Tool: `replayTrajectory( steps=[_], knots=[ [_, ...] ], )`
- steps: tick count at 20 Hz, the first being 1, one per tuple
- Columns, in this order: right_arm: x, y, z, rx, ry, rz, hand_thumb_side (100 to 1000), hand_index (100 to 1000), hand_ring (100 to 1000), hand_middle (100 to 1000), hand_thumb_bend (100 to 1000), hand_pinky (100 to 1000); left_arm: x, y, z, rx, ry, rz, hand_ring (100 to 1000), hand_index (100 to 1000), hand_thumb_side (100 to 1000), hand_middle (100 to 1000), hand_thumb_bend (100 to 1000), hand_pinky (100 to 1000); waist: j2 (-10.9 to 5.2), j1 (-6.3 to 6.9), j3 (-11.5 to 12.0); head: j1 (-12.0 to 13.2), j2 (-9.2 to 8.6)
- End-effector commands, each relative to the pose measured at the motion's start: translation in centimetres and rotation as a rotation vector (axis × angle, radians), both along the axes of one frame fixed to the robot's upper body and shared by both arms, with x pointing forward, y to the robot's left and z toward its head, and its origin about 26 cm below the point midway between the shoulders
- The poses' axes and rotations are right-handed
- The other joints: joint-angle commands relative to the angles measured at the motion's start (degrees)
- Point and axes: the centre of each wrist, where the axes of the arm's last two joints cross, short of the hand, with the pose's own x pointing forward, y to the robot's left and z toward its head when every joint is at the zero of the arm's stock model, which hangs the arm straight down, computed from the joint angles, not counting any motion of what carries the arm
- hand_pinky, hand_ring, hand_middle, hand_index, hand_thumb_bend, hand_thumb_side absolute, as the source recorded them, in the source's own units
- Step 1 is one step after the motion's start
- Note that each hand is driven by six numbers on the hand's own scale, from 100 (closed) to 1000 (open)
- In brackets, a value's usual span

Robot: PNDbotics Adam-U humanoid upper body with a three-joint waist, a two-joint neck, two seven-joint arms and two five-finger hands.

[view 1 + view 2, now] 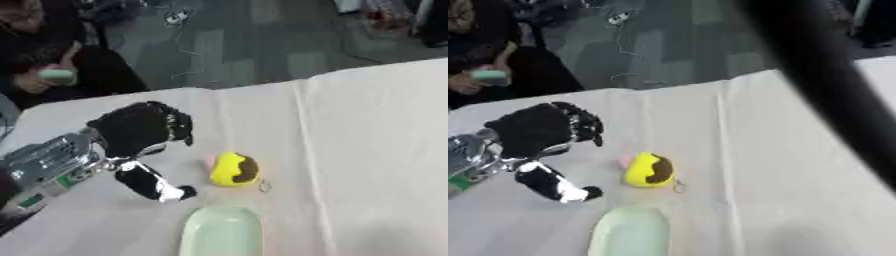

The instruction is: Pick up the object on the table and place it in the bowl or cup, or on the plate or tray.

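- The table (367,150) is draped in a pale cloth with long creases running toward the near edge.
- A small yellow plush toy (233,169) with a dark brown patch on its right side lies on the cloth near the middle of the left eye view; a bit of pink shows at its 9 o'clock edge and a small metal ring (264,186) lies touching it at about 4 o'clock.
- A pale green dish (221,232), oval and shallow, sits at 6 o'clock from the toy, just beside it but apart, and is cut off by the lower edge of the picture.
- The left hand (136,129) comes in from the lower left on a silver forearm and hangs at about 9 o'clock from the toy, near it but not touching.
- Its fingers (179,122) are curled downward at the top of the hand, while the thumb (156,184) stretches out below toward the dish, its tip black and white; nothing is held between them, and the gap faces the toy.
- In the right eye view a broad dark blurred band (824,75) crosses from 12 o'clock to the right edge; I cannot tell what it is.
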Motion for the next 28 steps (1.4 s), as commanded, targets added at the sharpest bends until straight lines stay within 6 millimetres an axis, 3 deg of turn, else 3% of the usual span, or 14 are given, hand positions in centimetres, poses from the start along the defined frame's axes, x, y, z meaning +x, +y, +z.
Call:
replayTrajectory(
  steps=[1,13,21,28],
  knots=[
    [0.1,-0.8,1.5,0.177,-0.306,0.277,635,445,317,288,282,308,-0.1,0.0,1.4,0.062,-0.074,-0.007,755,705,859,704,441,690,-0.4,0.03,-0.5,2.3,-1.55],
    [0.5,-1.5,3.7,0.222,-0.358,0.299,653,465,319,300,287,306,-0.2,0.1,1.3,0.094,-0.127,0.0,784,734,842,739,456,716,1.91,1.3,-2.2,1.2,-5.0],
    [0.6,-1.1,3.8,0.239,-0.355,0.32,662,473,321,306,294,303,-0.1,-0.1,1.4,0.105,-0.12,-0.002,838,774,831,802,467,751,2.32,1.15,-1.1,1.9,-4.35],
    [0.6,-0.5,4.1,0.251,-0.363,0.342,670,475,322,309,281,299,0.0,-0.2,1.5,0.113,-0.114,0.006,878,795,828,837,473,779,3.27,1.34,-1.7,2.2,-4.38]
  ],
)
